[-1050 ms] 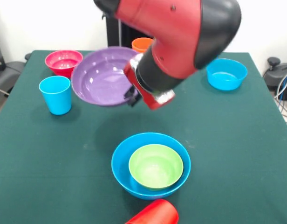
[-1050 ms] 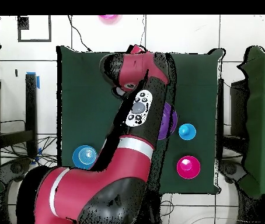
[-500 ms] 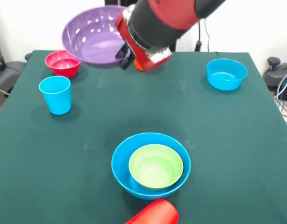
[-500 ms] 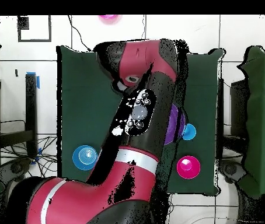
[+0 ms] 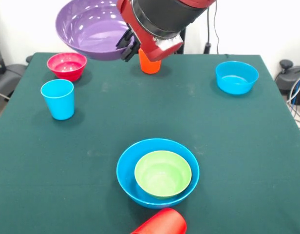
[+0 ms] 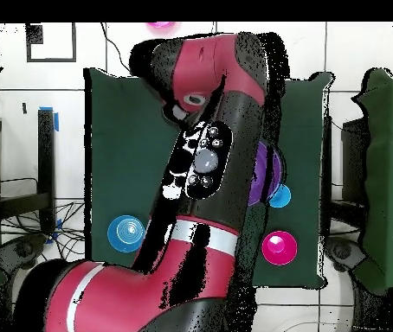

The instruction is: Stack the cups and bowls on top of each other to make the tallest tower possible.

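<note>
No legible text, label, brand, number or sign on anything.

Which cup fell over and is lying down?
The red cup, at the near edge of the table in the front view, lies on its side. The light blue cup and the orange cup both stand upright.

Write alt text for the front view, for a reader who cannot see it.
A robot gripper holds a purple bowl by its rim, high above a green table. Below, a green bowl sits nested in a blue bowl.
</note>
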Robot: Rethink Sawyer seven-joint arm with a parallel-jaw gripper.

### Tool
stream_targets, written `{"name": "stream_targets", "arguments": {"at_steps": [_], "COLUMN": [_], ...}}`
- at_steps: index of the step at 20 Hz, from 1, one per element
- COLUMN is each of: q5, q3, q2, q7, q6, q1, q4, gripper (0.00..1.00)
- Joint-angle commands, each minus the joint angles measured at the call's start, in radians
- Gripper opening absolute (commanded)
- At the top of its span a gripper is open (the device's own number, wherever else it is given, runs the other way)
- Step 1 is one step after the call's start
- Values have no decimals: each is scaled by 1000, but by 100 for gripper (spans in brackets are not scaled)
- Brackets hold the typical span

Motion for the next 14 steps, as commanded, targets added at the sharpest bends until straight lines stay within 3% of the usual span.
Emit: {"name": "stream_targets", "arguments": {"at_steps": [1,10,14], "q5": [-37,31,61], "q3": [105,108,89], "q2": [118,277,334], "q7": [-218,-115,-126], "q6": [37,9,19], "q1": [-40,-70,-83], "q4": [-159,-387,-466], "gripper": [0,0,0]}}
